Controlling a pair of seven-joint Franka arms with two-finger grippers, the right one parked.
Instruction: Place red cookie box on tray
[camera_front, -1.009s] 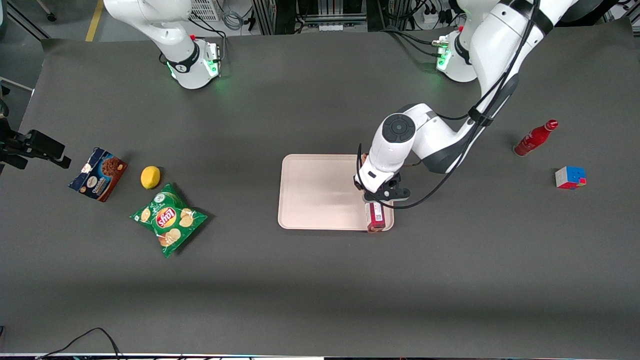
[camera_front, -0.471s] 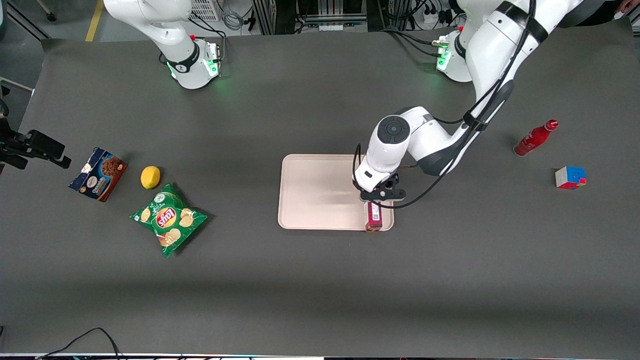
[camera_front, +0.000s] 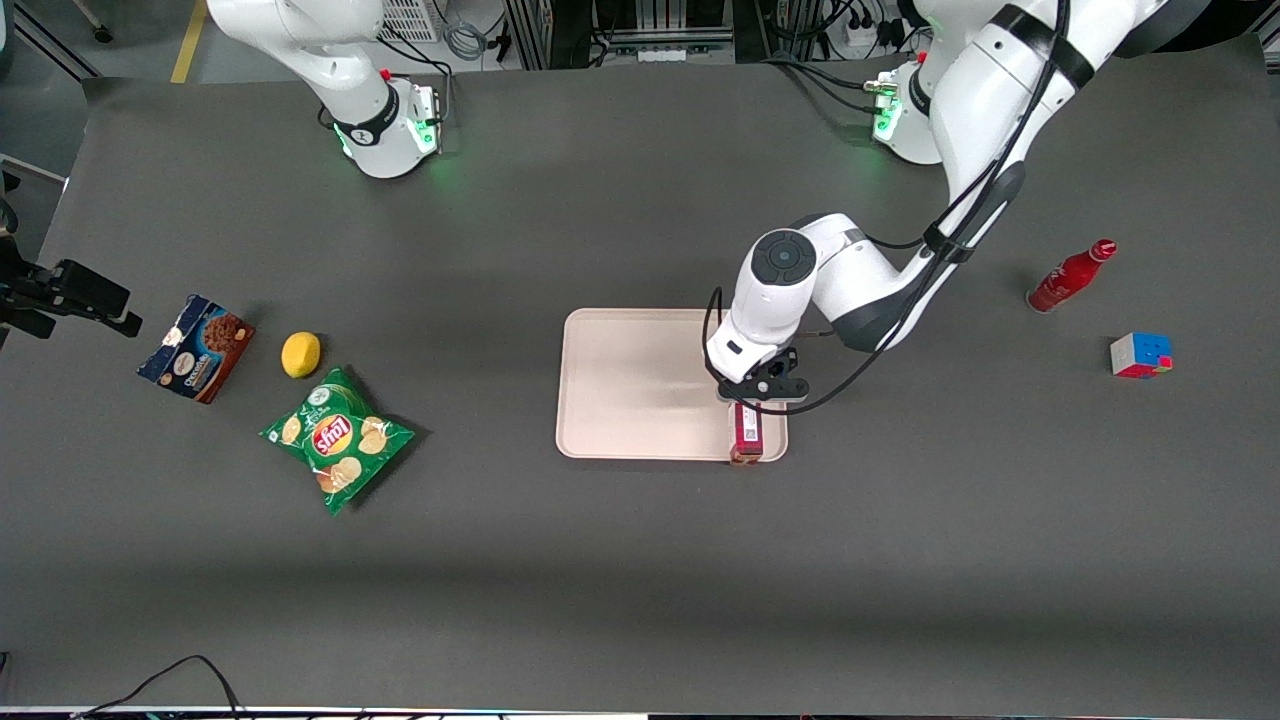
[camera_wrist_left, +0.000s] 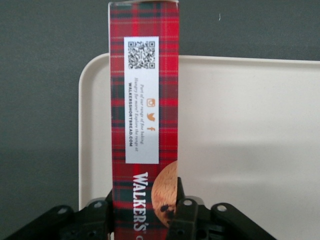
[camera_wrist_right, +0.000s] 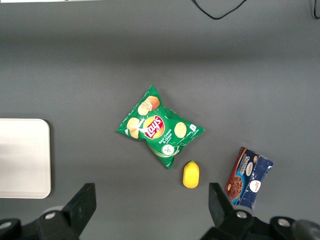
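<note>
Working arm: glossy white rounded shells, dark grey joint bands, round dark grey cap on wrist housing. Black cables looped along forearm, strapped by black band. Base lit green, small red button seen. End effector (camera_front: 752, 398): matte black, two black fingers (camera_wrist_left: 184, 220) with visible screw heads, black mounting bracket.

Long red tartan carton (camera_wrist_left: 144, 120): "WALKER'S", "WALKERSSHORTBREAD.COM", QR code on white label. Green crisp bag (camera_wrist_right: 159, 128): "Lay's".
</note>
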